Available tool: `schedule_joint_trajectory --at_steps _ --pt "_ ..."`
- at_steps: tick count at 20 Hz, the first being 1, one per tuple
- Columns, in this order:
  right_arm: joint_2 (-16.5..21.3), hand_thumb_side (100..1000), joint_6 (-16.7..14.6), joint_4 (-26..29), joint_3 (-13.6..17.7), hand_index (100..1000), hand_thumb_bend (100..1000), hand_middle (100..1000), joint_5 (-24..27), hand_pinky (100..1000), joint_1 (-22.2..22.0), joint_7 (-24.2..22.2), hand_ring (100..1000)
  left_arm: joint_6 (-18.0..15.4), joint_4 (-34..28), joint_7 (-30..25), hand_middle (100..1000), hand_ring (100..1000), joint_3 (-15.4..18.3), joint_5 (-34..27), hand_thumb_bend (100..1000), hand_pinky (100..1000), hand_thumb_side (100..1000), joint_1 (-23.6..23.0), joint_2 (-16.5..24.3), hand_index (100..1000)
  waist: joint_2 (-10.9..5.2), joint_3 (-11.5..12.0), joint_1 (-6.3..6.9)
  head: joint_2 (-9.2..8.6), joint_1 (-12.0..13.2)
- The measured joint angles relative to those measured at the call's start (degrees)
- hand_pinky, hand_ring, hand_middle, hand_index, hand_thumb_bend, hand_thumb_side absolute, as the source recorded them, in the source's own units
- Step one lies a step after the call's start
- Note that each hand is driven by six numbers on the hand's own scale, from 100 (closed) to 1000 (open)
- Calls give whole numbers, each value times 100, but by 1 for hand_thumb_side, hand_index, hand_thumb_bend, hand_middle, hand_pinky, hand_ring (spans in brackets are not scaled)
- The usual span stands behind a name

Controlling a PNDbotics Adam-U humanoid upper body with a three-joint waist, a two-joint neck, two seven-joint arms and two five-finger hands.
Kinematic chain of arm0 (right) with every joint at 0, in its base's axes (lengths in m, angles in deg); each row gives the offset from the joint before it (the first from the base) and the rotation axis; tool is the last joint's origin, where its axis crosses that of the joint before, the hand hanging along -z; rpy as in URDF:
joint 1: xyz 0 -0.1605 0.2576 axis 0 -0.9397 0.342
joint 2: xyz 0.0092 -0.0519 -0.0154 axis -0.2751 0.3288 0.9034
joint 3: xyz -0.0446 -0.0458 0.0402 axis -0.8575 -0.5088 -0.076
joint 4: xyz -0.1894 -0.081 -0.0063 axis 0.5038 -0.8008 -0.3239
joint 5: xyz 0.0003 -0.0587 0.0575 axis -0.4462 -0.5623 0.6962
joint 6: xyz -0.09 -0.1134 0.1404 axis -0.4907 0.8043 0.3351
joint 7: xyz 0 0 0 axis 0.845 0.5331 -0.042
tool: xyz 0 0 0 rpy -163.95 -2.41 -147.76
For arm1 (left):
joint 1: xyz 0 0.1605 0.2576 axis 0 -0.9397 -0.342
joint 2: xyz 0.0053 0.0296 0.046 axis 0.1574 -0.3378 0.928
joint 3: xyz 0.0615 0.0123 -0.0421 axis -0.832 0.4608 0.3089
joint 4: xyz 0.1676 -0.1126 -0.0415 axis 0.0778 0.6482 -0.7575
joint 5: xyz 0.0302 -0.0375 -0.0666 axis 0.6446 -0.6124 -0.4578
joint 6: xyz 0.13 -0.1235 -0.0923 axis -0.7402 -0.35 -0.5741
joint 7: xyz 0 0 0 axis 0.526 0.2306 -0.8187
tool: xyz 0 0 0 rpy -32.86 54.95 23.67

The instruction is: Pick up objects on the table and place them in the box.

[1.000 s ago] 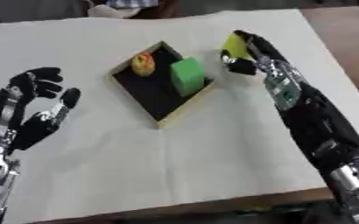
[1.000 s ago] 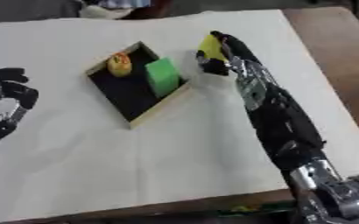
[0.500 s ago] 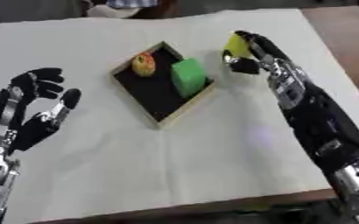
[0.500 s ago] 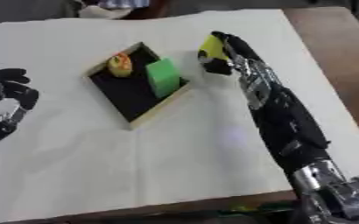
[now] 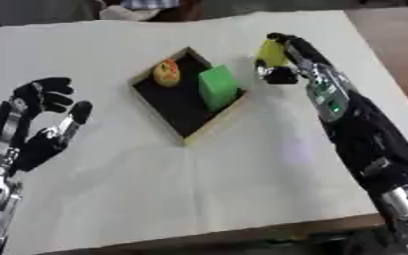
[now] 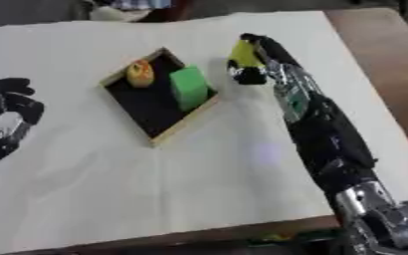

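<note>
Your work surface is a table (image 5: 242,199) covered in a pale sheet, with bare brown wood showing along its right edge. Near the middle of it, turned at an angle, sits the box (image 5: 209,130): shallow, dark inside, with a light wooden rim.

Your right arm (image 5: 364,134) comes in from the lower right and stretches up across the sheet to a spot just right of the box's far right corner. Your right hand (image 5: 286,57) at its end has its fingers and thumb curled around a yellow object (image 5: 270,52), which sits inside the grasp between them, its upper yellow face showing on the hand's left side. Hand and object are beside the box, not over it; you cannot tell from these views whether the object is lifted off the sheet or touching it.

Your left hand (image 5: 38,127) is well apart from all this, near the left edge, with its fingers up and loosely spread, holding nothing.

Inside the box, a green block (image 5: 216,87) stands against the right wall. A smaller rounded orange-and-yellow object (image 5: 165,72) lies in the far corner, just left of the block.
</note>
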Motion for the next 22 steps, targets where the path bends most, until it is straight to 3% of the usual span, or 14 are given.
schedule_joint_trajectory --at_steps 8,15,22 --pt "54 272 -186 598 -207 941 100 582 72 774 63 88 757 -15 0 12 653 660 21 -8 533 661 663 -6 0 789 0 1 -6 0 4" --pt "32 288 -488 1011 -590 943 100 588 411 780 355 -271 761 -24 -3 21 654 664 54 -11 530 660 662 -27 -2 789 0 29 -9 0 -13" --pt "-274 313 -783 1119 -922 944 100 594 564 783 609 -644 765 -25 -14 25 652 662 59 -27 529 658 662 -46 -47 788 0 115 -9 0 -47"
